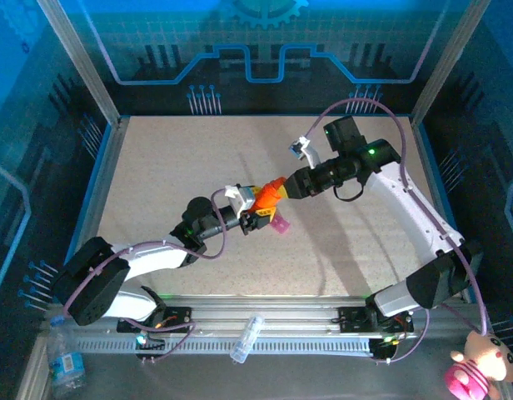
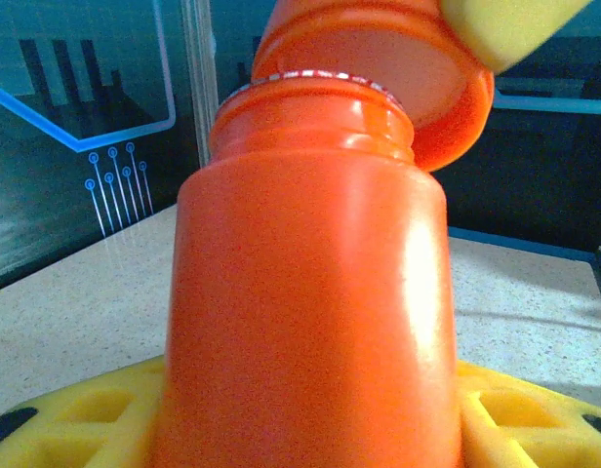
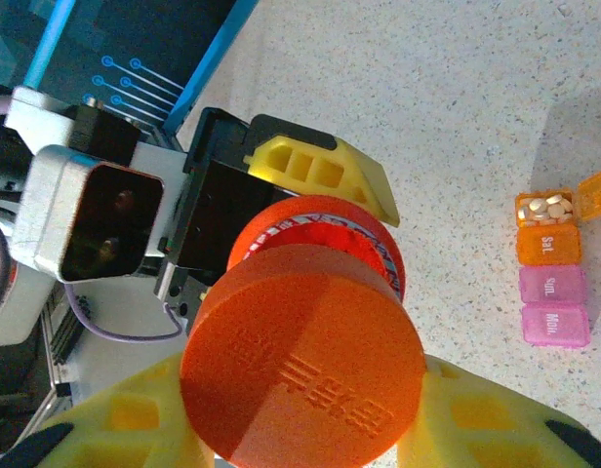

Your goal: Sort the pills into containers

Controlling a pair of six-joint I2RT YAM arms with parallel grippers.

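My left gripper (image 1: 258, 205) is shut on an upright orange pill bottle (image 2: 310, 292), which rises between its yellow fingers (image 2: 76, 409). Just past the bottle's mouth, my right gripper (image 1: 288, 188) is shut on the round orange cap (image 3: 300, 361). The cap sits tilted and slightly off the open rim (image 2: 320, 80). The containers (image 3: 551, 283) lie on the table to the right, a strip of orange and pink compartments. The end one is open, with white pills (image 3: 544, 207) inside. In the top view the strip (image 1: 281, 223) lies just beside the bottle.
The speckled table (image 1: 173, 167) is ringed by blue walls and metal posts. A clear plastic bottle (image 1: 246, 337) lies on the front rail, a water bottle (image 1: 65, 360) stands at the near left and a pink plush toy (image 1: 481, 367) at the near right.
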